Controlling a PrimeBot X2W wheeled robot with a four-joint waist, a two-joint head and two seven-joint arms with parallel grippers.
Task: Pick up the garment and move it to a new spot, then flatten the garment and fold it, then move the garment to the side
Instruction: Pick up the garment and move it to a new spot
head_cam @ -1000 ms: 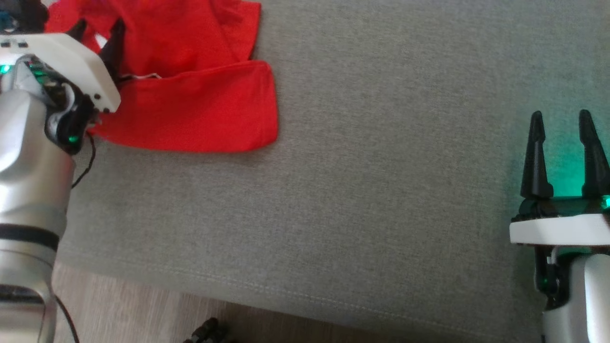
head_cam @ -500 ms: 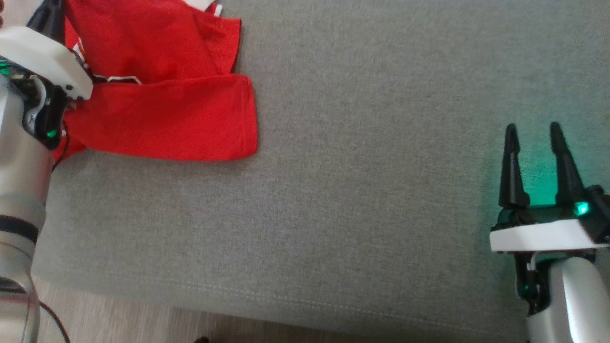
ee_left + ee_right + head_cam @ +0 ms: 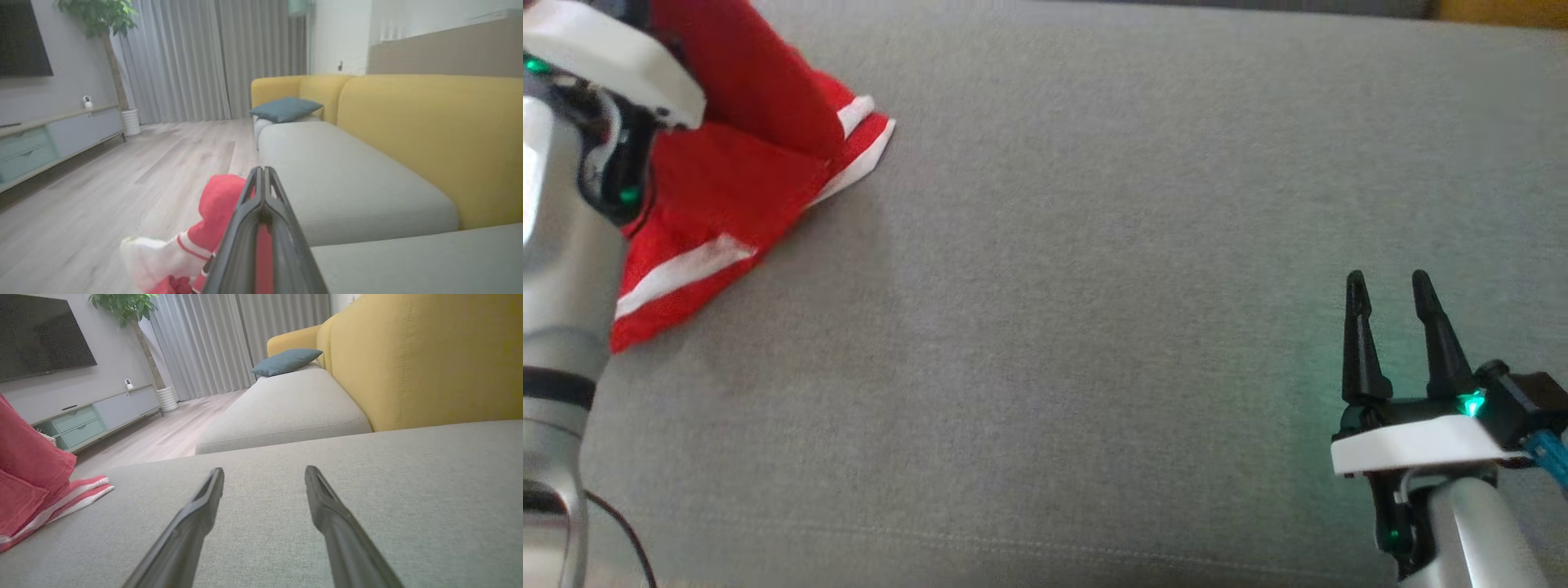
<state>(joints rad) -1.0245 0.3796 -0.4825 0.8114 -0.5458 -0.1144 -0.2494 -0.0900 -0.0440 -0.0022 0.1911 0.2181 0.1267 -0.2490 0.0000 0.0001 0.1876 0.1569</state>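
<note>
Left wrist view, grip: the left end effector (image 3: 261, 171) has its two fingers pressed together, with red cloth of the garment (image 3: 216, 204) pinched between them.
Left wrist view, garment: it hangs bunched to the left of the fingers. It is red with a white part lower down, seen against the wooden floor (image 3: 122, 171) and just beside the edge of the sofa seat (image 3: 347, 183).
Right wrist view, grip: the right end effector (image 3: 264, 473) has its fingers spread wide with nothing between them, low over the grey sofa seat.
Right wrist view, garment: at the left edge, its red-and-white striped hem lies on the seat, well apart from the fingers.
Right wrist view, background: a yellow backrest (image 3: 429, 355) and a blue cushion (image 3: 286, 361).
Head view, garment: at the upper left, one part is raised and the striped lower part rests on the seat. The left arm (image 3: 564, 245) covers its left side.
Head view, right end effector: at the lower right, far from the garment.
</note>
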